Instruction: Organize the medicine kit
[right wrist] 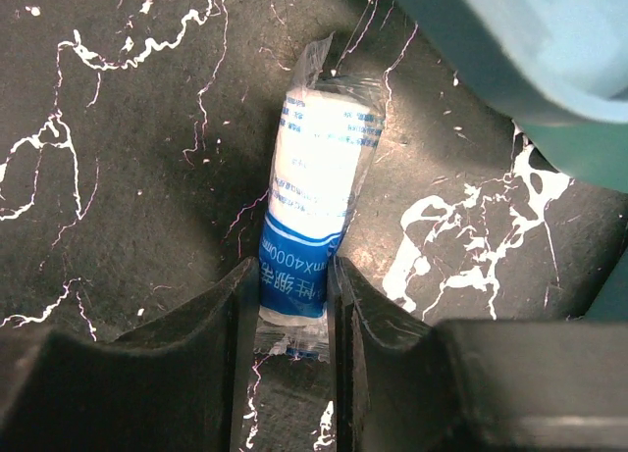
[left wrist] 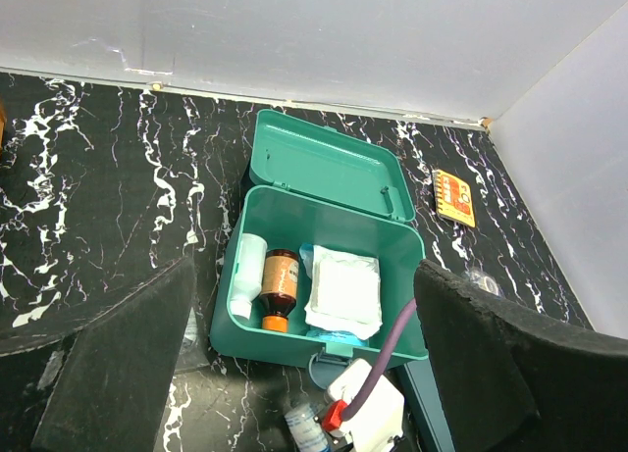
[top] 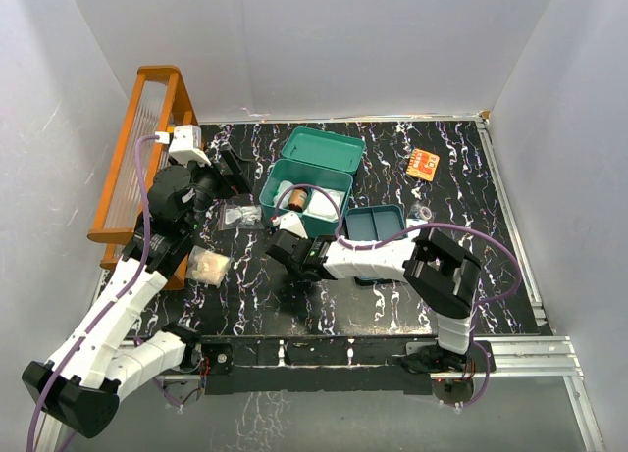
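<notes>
We see bright, even overhead light; shadows on the black table [top: 245, 305] are soft, glare slight. In our right wrist view the near medicine kit [right wrist: 530, 40] looks blurred.

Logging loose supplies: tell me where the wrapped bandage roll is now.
Right wrist view: the wrapped bandage roll lies on the table, its blue end pinched in the right tool, beside the teal medicine kit.

White walls [top: 392, 40] are enclosing a black marbled table [top: 461, 192]; an orange rack [top: 147, 148] is standing left of the left pincer [top: 235, 173].
</notes>
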`<state>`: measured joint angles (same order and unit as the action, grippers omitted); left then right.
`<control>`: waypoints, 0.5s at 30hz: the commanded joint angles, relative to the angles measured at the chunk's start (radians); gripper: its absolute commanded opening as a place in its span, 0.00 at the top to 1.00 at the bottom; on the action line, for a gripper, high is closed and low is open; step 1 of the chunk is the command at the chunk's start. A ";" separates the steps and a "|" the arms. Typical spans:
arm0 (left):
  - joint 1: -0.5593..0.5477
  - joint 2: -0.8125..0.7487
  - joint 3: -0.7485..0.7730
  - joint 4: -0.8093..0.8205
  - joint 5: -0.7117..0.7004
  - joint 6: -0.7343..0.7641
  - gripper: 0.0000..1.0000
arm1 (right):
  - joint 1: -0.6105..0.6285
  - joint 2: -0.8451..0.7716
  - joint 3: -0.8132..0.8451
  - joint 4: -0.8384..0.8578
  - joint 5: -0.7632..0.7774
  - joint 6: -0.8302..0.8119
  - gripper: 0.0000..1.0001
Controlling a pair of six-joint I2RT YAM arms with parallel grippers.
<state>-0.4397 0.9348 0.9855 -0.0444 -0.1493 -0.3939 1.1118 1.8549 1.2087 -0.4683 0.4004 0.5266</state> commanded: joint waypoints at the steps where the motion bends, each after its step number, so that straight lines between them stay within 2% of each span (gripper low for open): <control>1: 0.004 -0.011 -0.005 0.028 0.000 0.007 0.08 | 0.000 -0.033 -0.001 0.032 -0.008 0.020 0.71; 5: 0.004 -0.009 -0.007 0.027 -0.004 0.007 0.08 | -0.005 -0.019 0.011 0.001 0.017 0.047 0.63; 15: 0.004 0.004 -0.001 0.025 -0.004 0.015 0.08 | -0.011 0.027 0.064 -0.017 0.023 0.047 0.61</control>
<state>-0.4397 0.9436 0.9836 -0.0444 -0.1497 -0.3927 1.1095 1.8633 1.2144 -0.4950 0.3977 0.5697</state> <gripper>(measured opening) 0.916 0.385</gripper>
